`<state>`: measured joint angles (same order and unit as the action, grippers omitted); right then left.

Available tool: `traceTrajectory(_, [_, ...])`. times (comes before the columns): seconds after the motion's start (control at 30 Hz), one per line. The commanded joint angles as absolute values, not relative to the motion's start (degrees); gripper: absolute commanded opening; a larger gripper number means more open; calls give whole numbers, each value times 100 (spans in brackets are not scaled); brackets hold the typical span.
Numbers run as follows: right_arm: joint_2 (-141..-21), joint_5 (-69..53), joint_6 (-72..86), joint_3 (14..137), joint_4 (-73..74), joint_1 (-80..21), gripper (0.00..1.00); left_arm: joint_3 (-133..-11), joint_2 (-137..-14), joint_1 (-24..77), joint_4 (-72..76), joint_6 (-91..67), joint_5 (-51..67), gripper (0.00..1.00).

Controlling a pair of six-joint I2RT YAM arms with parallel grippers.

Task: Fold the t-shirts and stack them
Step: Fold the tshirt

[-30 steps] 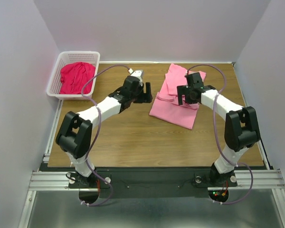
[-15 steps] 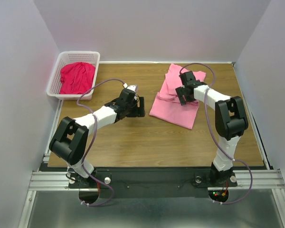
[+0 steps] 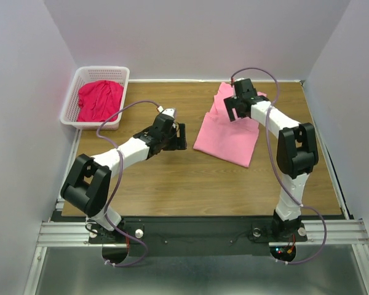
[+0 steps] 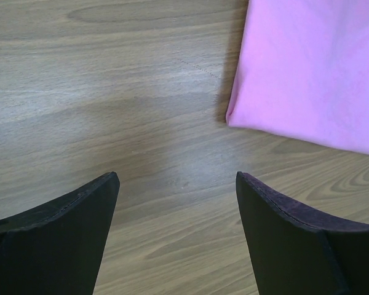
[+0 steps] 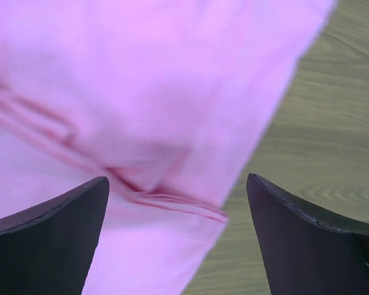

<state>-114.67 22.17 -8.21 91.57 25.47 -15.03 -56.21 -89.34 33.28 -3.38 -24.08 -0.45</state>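
Note:
The light pink t-shirt (image 3: 229, 132) lies partly folded on the right half of the table. Its near corner shows in the left wrist view (image 4: 307, 67) and its hems in the right wrist view (image 5: 141, 104). The crimson t-shirt (image 3: 98, 99) lies crumpled in the white basket (image 3: 72, 92) at the back left. My left gripper (image 3: 179, 136) is open and empty over bare wood just left of the pink shirt; its wrist view (image 4: 175, 184) shows only wood between the fingers. My right gripper (image 3: 232, 110) is open above the pink shirt's upper part; its wrist view (image 5: 175, 187) shows a hemmed edge between the fingers.
The wooden table (image 3: 172, 178) is enclosed by pale walls at the back and both sides. The basket stands against the left wall. The arm bases sit on a metal rail (image 3: 190, 230) at the near edge.
My right gripper has moved toward the back of the table over the pink shirt. My left gripper drew back toward the near side and then held about still.

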Motion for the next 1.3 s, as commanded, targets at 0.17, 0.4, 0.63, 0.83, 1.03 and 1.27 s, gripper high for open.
traceTrajectory(0.17, [-11566, 1590, -565, 9509, 2329, -2118, 99, -5958, -9123, 3331, -386, -2224, -27, 88])
traceTrajectory(0.4, [-10777, 170, 447, 8949, 2355, -1671, 75, -6679, -9448, 3436, -510, -2057, 165, 75])
traceTrajectory(0.63, [-9590, -1985, 1397, 7086, 2320, -1011, 18, -7365, -10097, 3638, -527, -1987, 799, 45])
traceTrajectory(0.83, [-8842, -3048, 1599, 5477, 1820, -537, 1, -7699, -10766, 3648, -422, -1749, 1353, 23])
traceTrajectory(1.03, [-8640, -3340, 1880, 4659, 1284, -141, 1, -8059, -11424, 3647, -404, -1696, 1415, 18])
traceTrajectory(1.27, [-8868, -2901, 2144, 3973, 888, 220, 1, -7815, -11821, 3621, -606, -1880, 1441, 7])
